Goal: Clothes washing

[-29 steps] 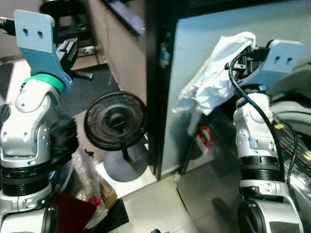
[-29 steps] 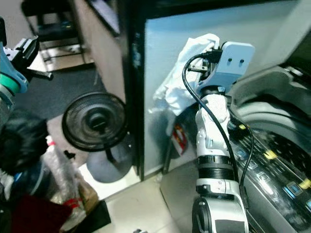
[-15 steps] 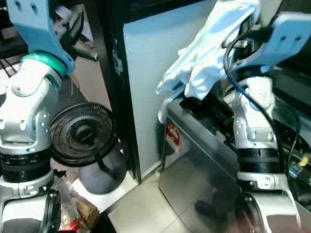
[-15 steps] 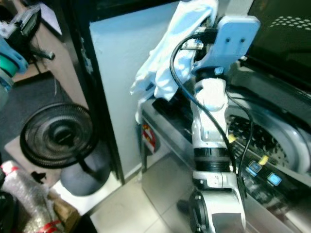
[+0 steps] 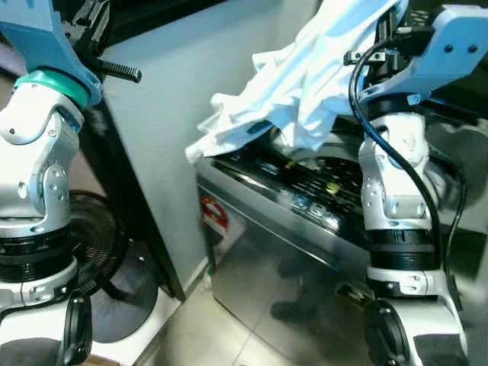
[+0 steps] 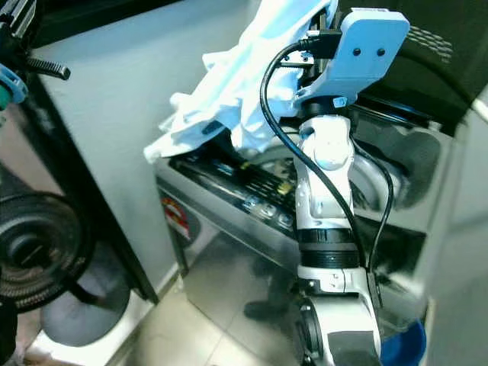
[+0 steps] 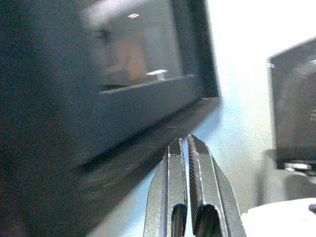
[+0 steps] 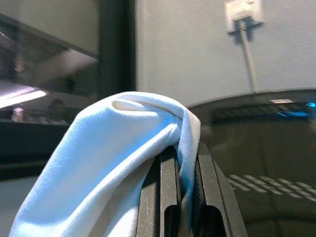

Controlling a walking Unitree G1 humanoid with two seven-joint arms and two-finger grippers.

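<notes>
We hold the white garment [image 5: 305,84] pinched in our right pincer [image 8: 180,197] above the open washing machine [image 5: 305,229]; left pincer [image 7: 187,187] closed, empty; best centre over the drum before releasing, lest trailing cloth snags the panel.

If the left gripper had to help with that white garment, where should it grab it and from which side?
Judging by its drape, grip the loose lower hem of the white garment, approaching from the robot's left: it hangs free there, while the right gripper pinches the top fold.
</notes>
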